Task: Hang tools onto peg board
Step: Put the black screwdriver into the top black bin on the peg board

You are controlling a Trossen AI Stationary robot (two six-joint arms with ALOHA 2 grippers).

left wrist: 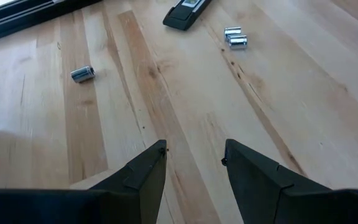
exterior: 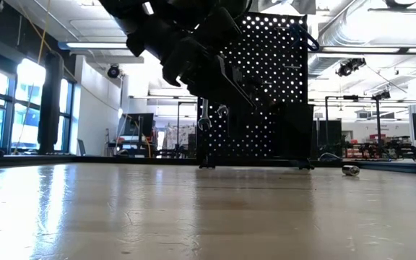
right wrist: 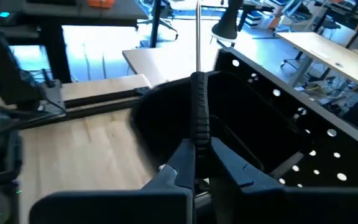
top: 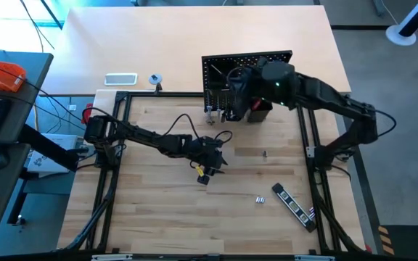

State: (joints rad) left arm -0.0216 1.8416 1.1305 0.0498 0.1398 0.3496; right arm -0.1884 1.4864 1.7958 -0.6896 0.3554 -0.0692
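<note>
the left gripper (top: 210,161) hovers open and empty over mid-table, while small silver sockets (top: 259,198) and a black striped bar (top: 294,206) lie farther right. the right gripper (right wrist: 199,163) pinches a black-handled tool (right wrist: 199,112) against the upright peg board (top: 247,65).

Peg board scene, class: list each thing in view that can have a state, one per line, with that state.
Peg board: upright, wrenches hanging on its front.
Wrenches: hung on the board.
Right gripper: at the board, fingers shut on a thin black tool.
Thin black tool: held, standing up between the fingers.
Left gripper: over the table, fingers open, empty.
Black striped bar: lying flat on the table.
Small metal pieces: lying loose on the table.
</note>
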